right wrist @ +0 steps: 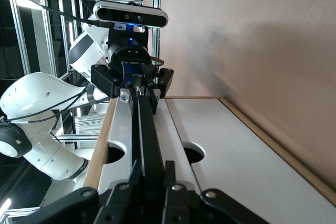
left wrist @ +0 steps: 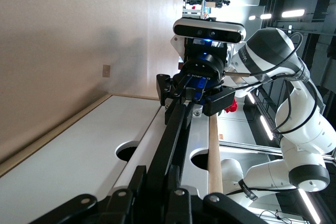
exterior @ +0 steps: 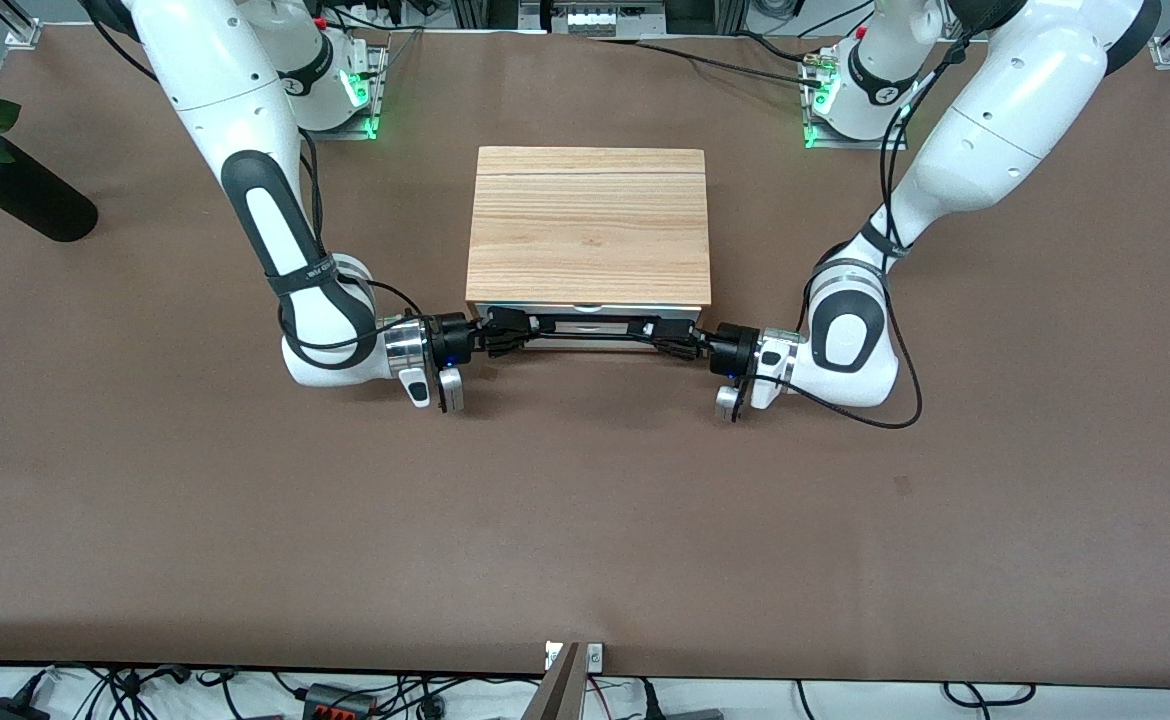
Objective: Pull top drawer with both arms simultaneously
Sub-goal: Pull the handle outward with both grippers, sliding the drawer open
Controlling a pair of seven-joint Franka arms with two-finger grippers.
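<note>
Drawer handle [exterior: 585, 330], mid-frame, long axis crosswise: left gripper [exterior: 673, 338] and right gripper [exterior: 507, 330] apparently clamped on its ends.

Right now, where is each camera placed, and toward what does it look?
Front: high across the table, facing both arms; left pincer and right pincer grip the handle.
Left wrist: on the left arm, sighting along the handle to the right pincer.
Right wrist: mirrored, seeing the left pincer.
All share the handle.
</note>
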